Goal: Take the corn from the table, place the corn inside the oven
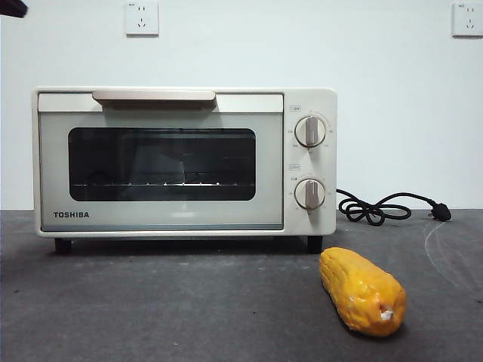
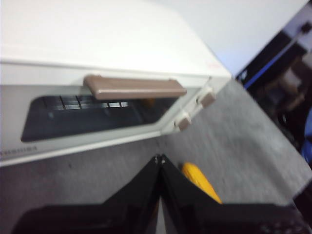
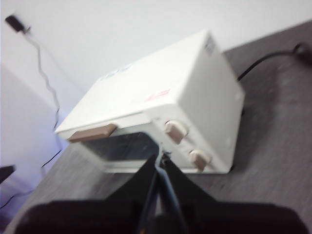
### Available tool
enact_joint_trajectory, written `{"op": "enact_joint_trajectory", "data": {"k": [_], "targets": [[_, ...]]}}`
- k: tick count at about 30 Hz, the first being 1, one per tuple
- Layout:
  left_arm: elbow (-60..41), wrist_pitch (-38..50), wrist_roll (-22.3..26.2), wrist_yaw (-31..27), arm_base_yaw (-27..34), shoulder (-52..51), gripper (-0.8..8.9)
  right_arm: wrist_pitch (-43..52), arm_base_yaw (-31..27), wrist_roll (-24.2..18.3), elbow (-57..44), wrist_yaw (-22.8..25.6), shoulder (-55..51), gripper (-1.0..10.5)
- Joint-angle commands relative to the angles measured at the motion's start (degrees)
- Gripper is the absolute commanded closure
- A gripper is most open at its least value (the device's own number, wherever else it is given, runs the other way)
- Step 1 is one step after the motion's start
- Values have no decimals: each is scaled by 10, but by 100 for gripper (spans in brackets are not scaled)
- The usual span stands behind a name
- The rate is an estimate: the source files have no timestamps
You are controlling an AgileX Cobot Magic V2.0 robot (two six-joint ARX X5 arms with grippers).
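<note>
1. Left pincer (image 2: 160, 158): jaws closed tip to tip, nothing between them; held above the tabletop (image 2: 234, 141), in front of the oven (image 2: 97, 48) and clear of it.
2. Right pincer (image 3: 162, 157): jaws pressed together, empty; raised over the tabletop, facing the oven's knob end from an angle, no contact with it.
3. Front view: only a black tip (image 1: 11, 7) at the top left corner; it belongs to the left arm.
4. Corn (image 1: 362, 290): lying on its side on the tabletop, in front of the oven's right end and nearer the camera, apart from the oven. Pale stub end pointing toward the camera. Untouched by either pincer. In the left wrist view, partly hidden behind that pincer's jaw, near it but on the tabletop below.
5. Oven: upright at the back of the tabletop, door shut, beige bar handle (image 1: 154, 96) along the door's top edge. Wire rack (image 1: 158, 183) visible through the dark glass, nothing seen on it. Two round knobs (image 1: 310, 131) one above the other on the right panel.
6. Black cord (image 1: 377, 207): running from behind the oven's right side, looped on the tabletop, plug lying at its far end.
7. Wall behind: white, with two sockets (image 1: 141, 18) high up.
</note>
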Motion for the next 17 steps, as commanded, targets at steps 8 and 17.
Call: {"op": "enact_joint_trajectory", "data": {"k": [8,17], "targets": [[193,-198,148,7,-13,127,819,-195,36,-128,150,-30,123,950],[264,-229,160,7,-46,152,819,-309,145,-181,242,47,210,949]]}}
